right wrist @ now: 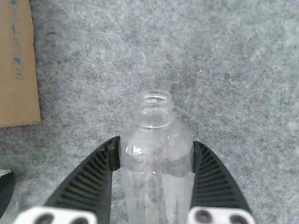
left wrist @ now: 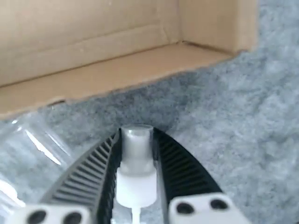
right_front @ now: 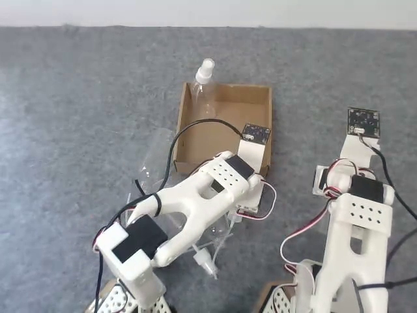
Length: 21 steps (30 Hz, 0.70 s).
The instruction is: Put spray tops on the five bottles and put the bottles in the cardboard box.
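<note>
Left fingers (left wrist: 93, 168), just outside the cardboard box (left wrist: 93, 79), pinched a spray top (left wrist: 136, 172); right fingers (right wrist: 91, 182), beside the box, clasped an open bottle (right wrist: 154, 112), tilt unclear. Mating required centring top over neck.

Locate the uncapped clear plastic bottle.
In the right wrist view, the clear plastic bottle is clamped in the right gripper, with grey carpet beyond it and the brown cardboard box nearby.

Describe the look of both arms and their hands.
The left arm and right arm have white shells with dot-hole grids, black motor blocks and red, white and black wires. The left hand and right hand have black ribbed fingers on white bases.
</note>
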Available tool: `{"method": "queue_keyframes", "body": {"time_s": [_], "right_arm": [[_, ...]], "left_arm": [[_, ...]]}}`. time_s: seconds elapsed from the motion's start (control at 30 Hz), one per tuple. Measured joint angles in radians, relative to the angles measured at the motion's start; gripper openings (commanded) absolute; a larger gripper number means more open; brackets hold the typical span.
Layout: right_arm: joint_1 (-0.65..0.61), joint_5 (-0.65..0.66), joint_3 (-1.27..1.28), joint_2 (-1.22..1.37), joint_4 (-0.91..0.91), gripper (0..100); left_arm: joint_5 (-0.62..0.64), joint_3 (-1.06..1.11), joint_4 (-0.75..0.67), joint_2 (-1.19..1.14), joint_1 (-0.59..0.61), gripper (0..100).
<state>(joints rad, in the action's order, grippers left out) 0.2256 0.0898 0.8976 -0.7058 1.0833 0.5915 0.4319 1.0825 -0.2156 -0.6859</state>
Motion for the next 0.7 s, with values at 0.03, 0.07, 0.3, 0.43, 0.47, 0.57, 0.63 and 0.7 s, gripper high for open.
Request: {"method": "queue_keyframes", "body": {"time_s": [0.03,0.07,0.3,0.43,0.47,0.57,0.63,0.7], "right_arm": [[0.0,0.0,0.0,0.0,0.0,10.0],[0.0,0.0,0.0,0.0,0.0,10.0],[0.0,0.0,0.0,0.0,0.0,10.0],[0.0,0.0,0.0,0.0,0.0,10.0],[0.0,0.0,0.0,0.0,0.0,10.0],[0.0,0.0,0.0,0.0,0.0,10.0],[0.0,0.0,0.0,0.0,0.0,10.0],[0.0,0.0,0.0,0.0,0.0,10.0]], "left_arm": [[0.0,0.0,0.0,0.0,0.0,1],[0.0,0.0,0.0,0.0,0.0,1],[0.0,0.0,0.064,0.083,0.0,1],[0.0,0.0,0.104,0.158,0.0,1],[0.0,0.0,0.112,0.173,0.0,1],[0.0,0.0,0.135,0.207,0.0,1],[0.0,0.0,0.15,0.227,0.0,1],[0.0,0.0,0.164,0.252,0.0,1]]}}
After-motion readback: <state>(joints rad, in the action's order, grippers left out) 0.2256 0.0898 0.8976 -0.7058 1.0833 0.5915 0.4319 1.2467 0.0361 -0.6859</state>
